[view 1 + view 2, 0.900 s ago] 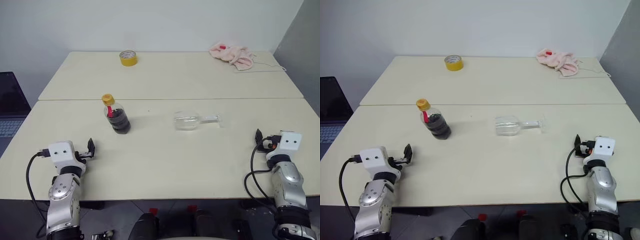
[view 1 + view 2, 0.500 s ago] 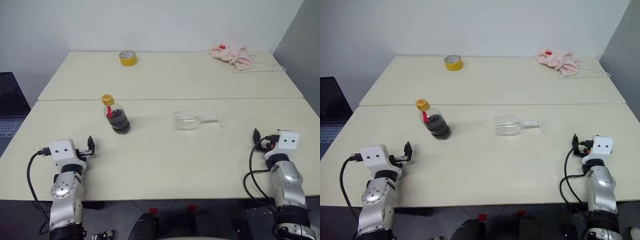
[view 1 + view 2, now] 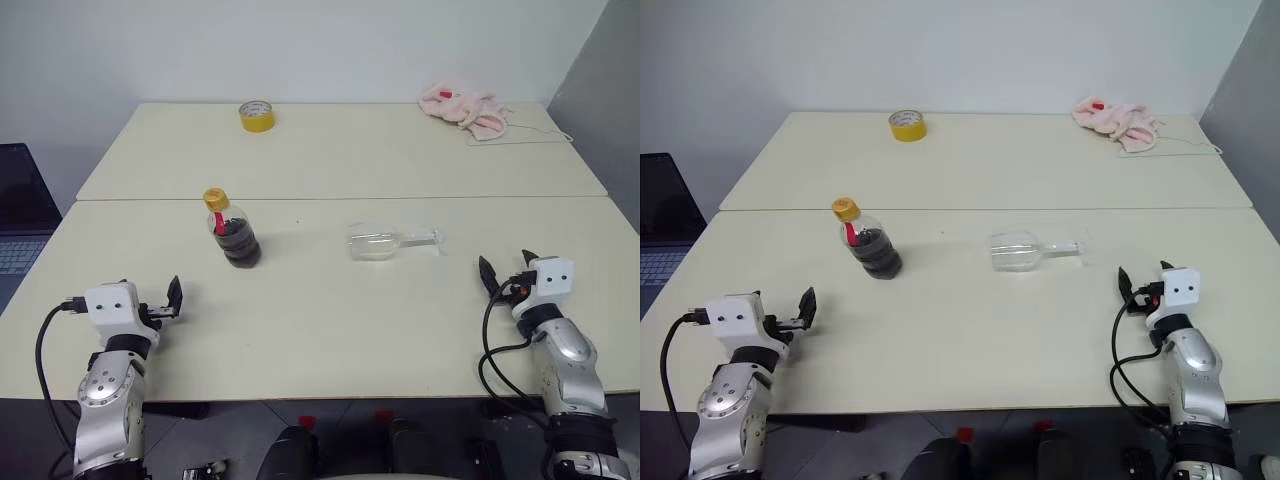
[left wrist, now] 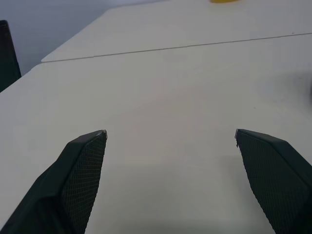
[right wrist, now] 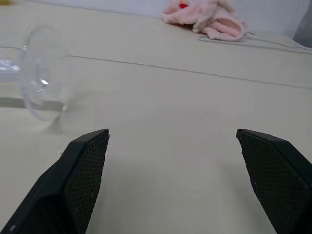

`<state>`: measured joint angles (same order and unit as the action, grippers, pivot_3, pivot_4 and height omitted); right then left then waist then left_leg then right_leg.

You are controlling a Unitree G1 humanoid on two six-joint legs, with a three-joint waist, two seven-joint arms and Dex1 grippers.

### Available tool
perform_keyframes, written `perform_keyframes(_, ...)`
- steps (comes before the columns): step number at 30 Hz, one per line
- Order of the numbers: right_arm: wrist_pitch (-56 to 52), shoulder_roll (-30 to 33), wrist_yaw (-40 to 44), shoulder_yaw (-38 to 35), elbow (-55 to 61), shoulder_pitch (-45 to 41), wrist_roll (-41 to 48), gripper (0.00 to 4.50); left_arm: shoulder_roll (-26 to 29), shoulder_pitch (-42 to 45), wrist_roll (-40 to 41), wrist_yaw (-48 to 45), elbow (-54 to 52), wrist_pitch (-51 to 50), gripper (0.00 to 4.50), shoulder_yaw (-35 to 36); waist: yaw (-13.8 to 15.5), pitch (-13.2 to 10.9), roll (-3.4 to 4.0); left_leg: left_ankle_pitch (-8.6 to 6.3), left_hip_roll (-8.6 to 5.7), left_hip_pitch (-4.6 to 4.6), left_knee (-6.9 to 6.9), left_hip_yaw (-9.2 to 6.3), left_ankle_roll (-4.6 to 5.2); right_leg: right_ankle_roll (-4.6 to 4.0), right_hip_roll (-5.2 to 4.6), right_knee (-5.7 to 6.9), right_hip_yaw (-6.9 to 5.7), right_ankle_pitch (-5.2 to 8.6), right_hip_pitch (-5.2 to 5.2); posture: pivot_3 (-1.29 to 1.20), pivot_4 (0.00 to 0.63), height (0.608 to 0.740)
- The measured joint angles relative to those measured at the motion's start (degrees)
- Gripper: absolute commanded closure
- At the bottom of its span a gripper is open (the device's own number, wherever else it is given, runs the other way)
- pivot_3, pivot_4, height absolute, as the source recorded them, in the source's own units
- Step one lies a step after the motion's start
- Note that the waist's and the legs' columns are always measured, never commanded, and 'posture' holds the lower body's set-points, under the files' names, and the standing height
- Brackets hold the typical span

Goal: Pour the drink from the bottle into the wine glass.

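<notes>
1. A pale cream counter (image 3: 330, 330) fills the scene, made of two tops joined along a thin seam running side to side.
2. The bottle (image 3: 233, 232) stands upright on the near top, left of centre and just in front of the seam. It is small, squat and clear, with a yellow screw cap and a small red label on its neck.
3. The drink (image 3: 240, 243) is dark brown, almost black, and fills the lower part of the bottle.
4. The glass (image 3: 384, 241) lies on its side near the middle of the near top, well to the right of the bottle. It is clear and colourless, with its rounded bowl toward the bottle and its thin stem and round foot pointing right. Nothing dark shows inside it.
5. The left hand (image 3: 173, 299) hovers near the front left corner of the counter, well apart from the bottle. Its two black fingers (image 4: 80, 165) are spread wide with nothing between them.
6. The right hand (image 3: 505, 272) hovers near the front right edge, near the foot of the glass but not touching it. Its fingers (image 5: 85, 163) are also spread wide and empty.
7. A yellow tape roll (image 3: 256, 116) sits at the far left of the back top.
8. A crumpled pink cloth (image 3: 465, 108) lies at the far right corner.
9. A dark laptop (image 3: 18, 212) shows off the counter's left side.
</notes>
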<state>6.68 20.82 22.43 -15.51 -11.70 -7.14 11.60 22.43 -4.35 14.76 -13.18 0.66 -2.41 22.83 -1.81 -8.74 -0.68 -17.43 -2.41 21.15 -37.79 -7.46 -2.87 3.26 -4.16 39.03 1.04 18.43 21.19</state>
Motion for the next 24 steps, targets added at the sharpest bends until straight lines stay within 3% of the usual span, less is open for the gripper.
perform_keyframes(6,-0.33,0.89,2.70,0.90,2.45,1.21,1.19,0.00,0.44,-2.49,1.14,-1.87,-3.29,-2.66,0.03,0.00,0.01,-0.01,0.00,0.00,0.00,0.00,0.00,0.00,0.00,0.00,0.00,0.00,0.00,0.00,-0.01,0.00,0.150,0.740)
perform_keyframes(12,-6.15,4.40,11.19,5.23,16.19,5.70,6.06,0.00,1.98,-6.13,4.27,-7.65,-10.12,-6.66,0.03,-0.27,0.10,-0.06,0.05,-0.01,0.03,0.00,0.00,-0.05,0.02,0.00,0.00,-0.03,-0.04,0.01,-0.05,0.00,0.150,0.740)
perform_keyframes(19,-19.55,10.34,15.33,6.45,31.58,7.91,14.36,0.00,2.23,-3.63,3.28,-7.86,-11.38,-9.28,0.03,-3.59,0.31,-0.09,0.02,-0.02,0.01,0.03,-0.02,-0.08,0.04,0.00,0.00,-0.06,-0.06,0.01,-0.06,0.00,0.150,0.740)
perform_keyframes(24,-27.79,11.09,14.43,9.22,37.67,6.29,16.86,0.00,2.26,0.35,1.52,-8.18,-11.57,-9.54,0.03,-6.58,0.28,-0.10,0.00,-0.02,0.00,0.02,-0.02,-0.08,0.03,0.00,0.02,-0.05,-0.06,0.01,-0.05,0.00,0.150,0.740)
